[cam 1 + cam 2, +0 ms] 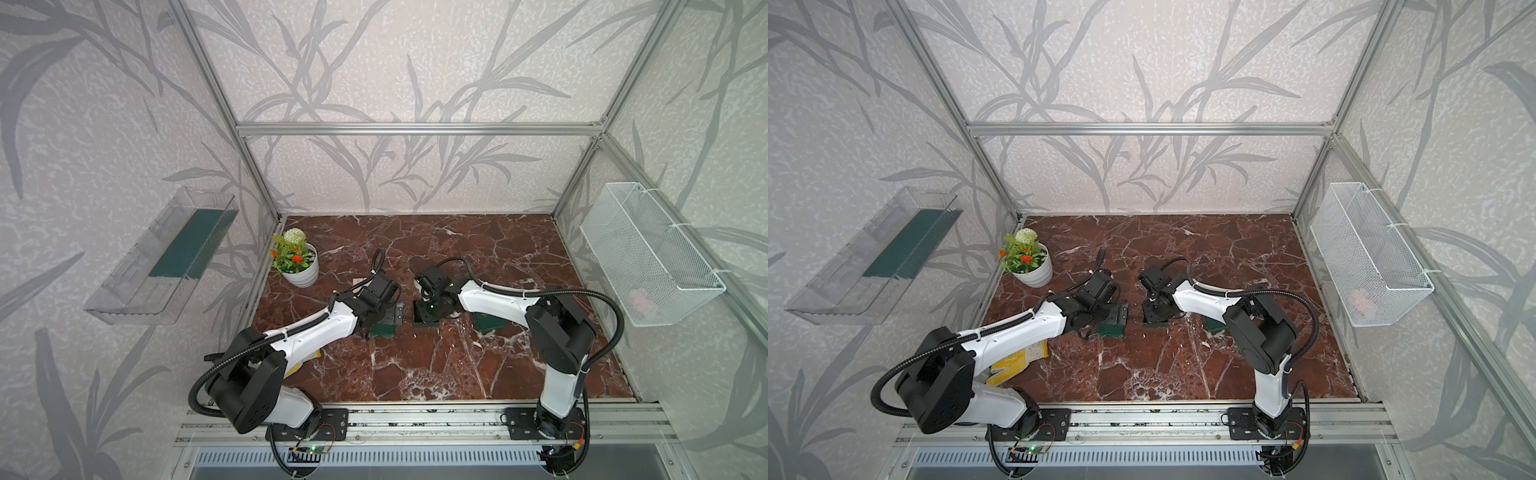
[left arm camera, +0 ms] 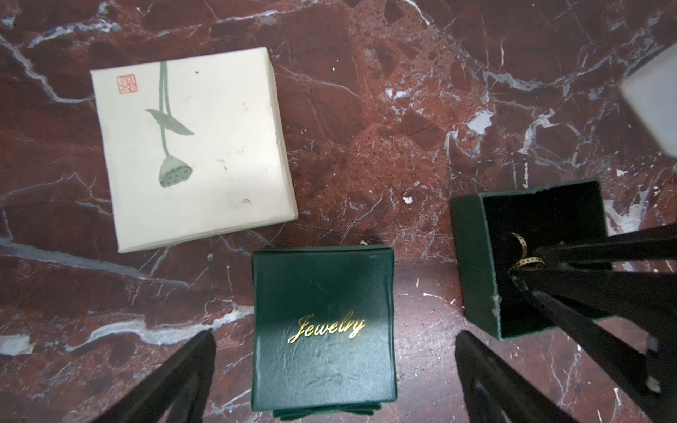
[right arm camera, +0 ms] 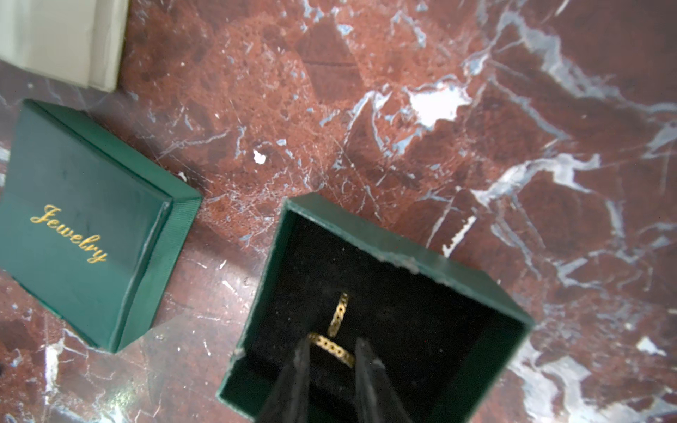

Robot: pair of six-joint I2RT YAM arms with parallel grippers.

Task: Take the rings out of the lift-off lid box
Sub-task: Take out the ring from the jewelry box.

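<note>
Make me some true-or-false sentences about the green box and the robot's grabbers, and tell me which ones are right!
1. The green box is open, with two gold rings inside. True.
2. The lid is on the green box. False: it lies on the table beside it.
3. The right gripper reaches into the green box, with one ring between its tips. True.
4. The left gripper holds the white box. False: it is open near the lid, and the white box lies apart.
</note>
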